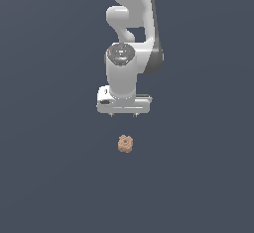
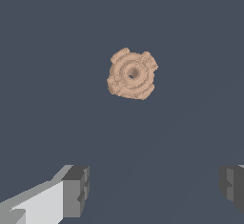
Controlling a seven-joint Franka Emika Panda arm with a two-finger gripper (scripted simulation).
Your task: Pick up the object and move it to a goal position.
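End effector (image 1: 123,114) spread wide, empty; fingertips (image 2: 76,189) cropped in wrist view; object (image 1: 125,144) apart.

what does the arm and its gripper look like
A glossy white arm of rounded, bulbous links with dark grey joint bands and a dark round cap. Its wide, boxy white gripper ends in blocky fingers with dark grey pads. No cables show.

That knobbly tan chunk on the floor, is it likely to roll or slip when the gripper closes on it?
The tan chunk looks rigid, so it probably won't squash. Its lobed rim with a centre hole suggests uneven contact, so it may twist between the fingers. It seems to lie flat, so rolling looks unlikely. The gripper is open, far wider than the chunk.
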